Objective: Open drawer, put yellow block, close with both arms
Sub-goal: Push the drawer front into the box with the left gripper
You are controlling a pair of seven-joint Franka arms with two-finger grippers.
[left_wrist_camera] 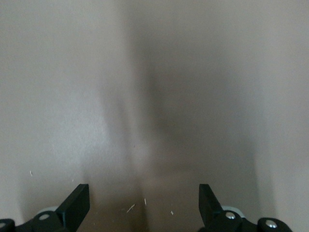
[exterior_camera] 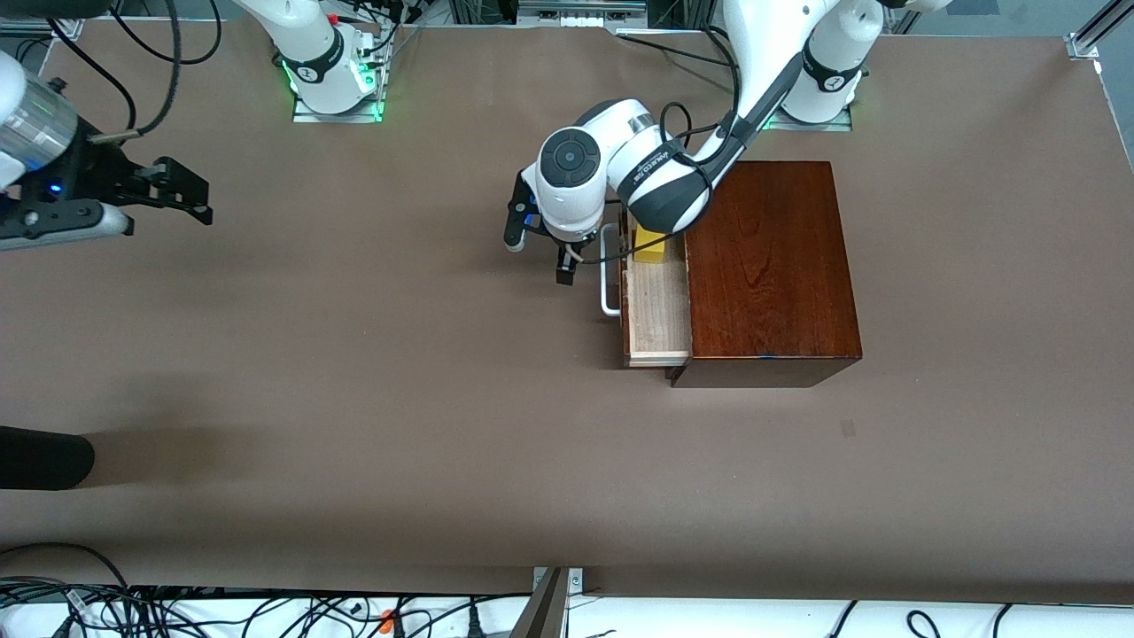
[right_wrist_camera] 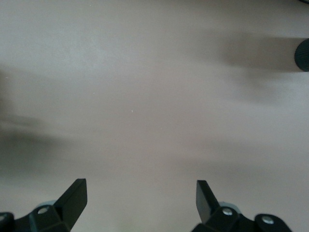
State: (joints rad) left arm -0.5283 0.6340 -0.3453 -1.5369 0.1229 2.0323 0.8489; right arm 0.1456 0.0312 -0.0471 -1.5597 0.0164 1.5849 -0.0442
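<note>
The left gripper (exterior_camera: pixel 539 251) has its fingers (left_wrist_camera: pixel 76 203) spread wide on nothing, over bare table (exterior_camera: pixel 354 372) just beside the drawer's white handle (exterior_camera: pixel 608 270). The right gripper (exterior_camera: pixel 182 197), fingers (right_wrist_camera: pixel 75 195) likewise spread, waits over the table toward the right arm's end. The drawer (exterior_camera: pixel 657 310) stands pulled out of the box (exterior_camera: pixel 769 266), and the block (exterior_camera: pixel 650 245) already lies in it, partly under the left arm. Opening and placing look done; closing remains. The block is a small bright yellow cube, the tray pale wood
</note>
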